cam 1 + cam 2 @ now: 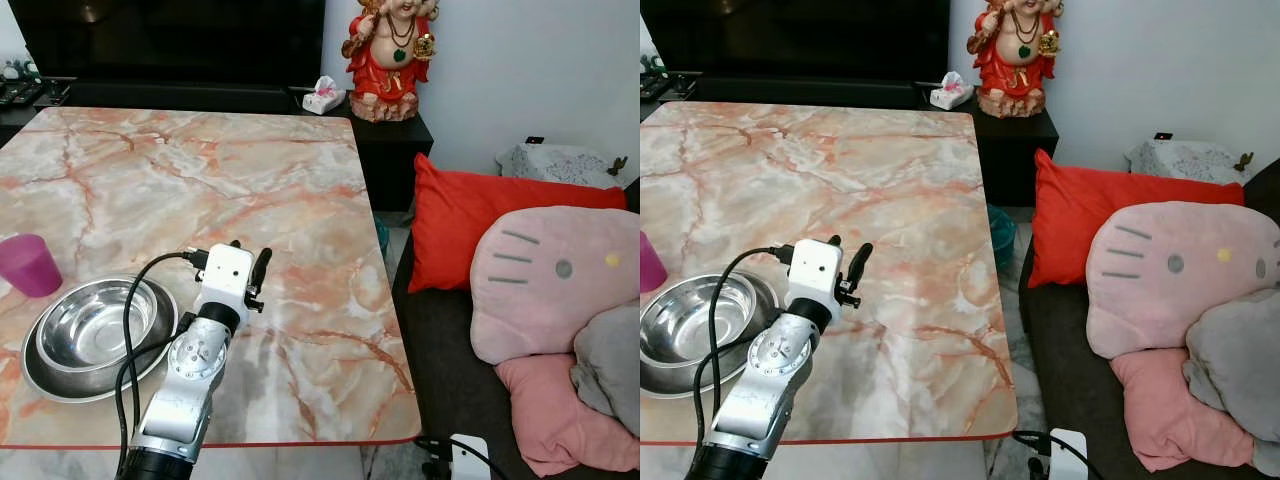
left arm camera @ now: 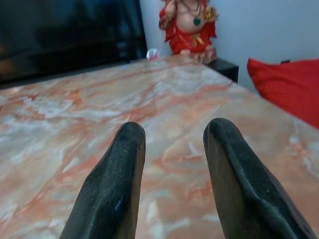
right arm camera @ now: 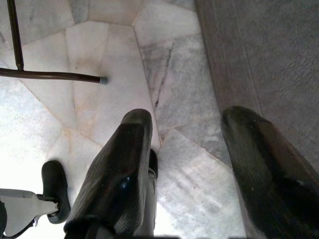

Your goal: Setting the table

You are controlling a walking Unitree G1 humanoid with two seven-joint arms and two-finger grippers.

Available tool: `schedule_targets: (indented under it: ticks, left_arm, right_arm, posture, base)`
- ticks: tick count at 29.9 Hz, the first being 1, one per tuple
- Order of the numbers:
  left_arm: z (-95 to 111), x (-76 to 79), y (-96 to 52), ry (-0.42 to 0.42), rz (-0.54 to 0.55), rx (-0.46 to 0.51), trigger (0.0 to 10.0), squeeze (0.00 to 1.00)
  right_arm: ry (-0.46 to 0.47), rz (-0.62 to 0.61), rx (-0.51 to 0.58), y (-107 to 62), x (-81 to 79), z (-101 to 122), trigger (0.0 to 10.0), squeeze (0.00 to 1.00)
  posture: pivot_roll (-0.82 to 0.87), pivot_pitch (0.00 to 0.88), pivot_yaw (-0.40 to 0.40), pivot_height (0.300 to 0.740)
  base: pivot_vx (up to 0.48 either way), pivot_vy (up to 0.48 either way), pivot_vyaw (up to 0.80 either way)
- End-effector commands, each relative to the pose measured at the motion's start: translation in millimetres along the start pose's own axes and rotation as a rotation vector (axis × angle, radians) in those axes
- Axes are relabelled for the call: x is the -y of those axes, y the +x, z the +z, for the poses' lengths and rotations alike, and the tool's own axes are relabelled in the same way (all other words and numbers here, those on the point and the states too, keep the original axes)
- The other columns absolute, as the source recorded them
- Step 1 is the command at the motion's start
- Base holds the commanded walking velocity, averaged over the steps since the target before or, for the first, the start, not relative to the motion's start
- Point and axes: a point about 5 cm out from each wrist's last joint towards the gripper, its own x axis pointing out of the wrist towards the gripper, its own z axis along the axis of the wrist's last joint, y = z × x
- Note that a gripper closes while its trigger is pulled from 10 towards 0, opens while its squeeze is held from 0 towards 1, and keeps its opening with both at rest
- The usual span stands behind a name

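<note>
A steel bowl sits inside a wider steel plate near the front left of the marble table. A pink cup stands just behind them to the left. My left gripper hovers low over the table just right of the bowl, pointing toward the far side. In the left wrist view the left gripper is open with only bare marble between its fingers. My right gripper hangs open above the tiled floor, holding nothing.
A red statue and a tissue box stand on the black cabinet behind the table, next to a dark TV. A sofa to the right holds a red cushion and a pink cat cushion.
</note>
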Motion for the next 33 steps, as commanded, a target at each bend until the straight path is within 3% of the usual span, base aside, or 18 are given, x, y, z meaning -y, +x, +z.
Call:
schedule_targets:
  ticks: [1,15,23,33]
  left_arm:
    - [3.8,3.8,-1.9,0.006,-0.014,0.042,10.0,0.0]
    - [5.3,1.1,-1.0,0.023,0.001,0.086,10.0,0.0]
    - [6.4,0.1,0.2,0.02,0.006,0.093,10.0,0.0]
    - [8.7,-5.5,1.9,0.008,0.038,0.1,10.0,0.0]
  right_arm:
    - [-0.005,-0.009,-0.001,-0.2,1.7,-0.2,10.0,0.0]
    - [-0.045,-0.036,-0.037,-0.3,2.9,-3.6,10.0,0.0]
    - [-0.106,-0.045,-0.099,0.5,3.6,-5.9,10.0,0.0]
    - [-0.098,-0.033,-0.095,0.9,2.7,-4.5,10.0,0.0]
  posture:
    - [0.09,0.0,-0.065,0.74]
    - [0.09,0.0,-0.059,0.74]
    - [0.09,0.0,-0.061,0.74]
    - [0.09,0.0,-0.062,0.74]
  base:
    - [0.0,0.0,0.0]
    - [0.0,0.417,0.0]
    - [0.0,0.057,0.0]
    - [0.0,0.122,0.0]
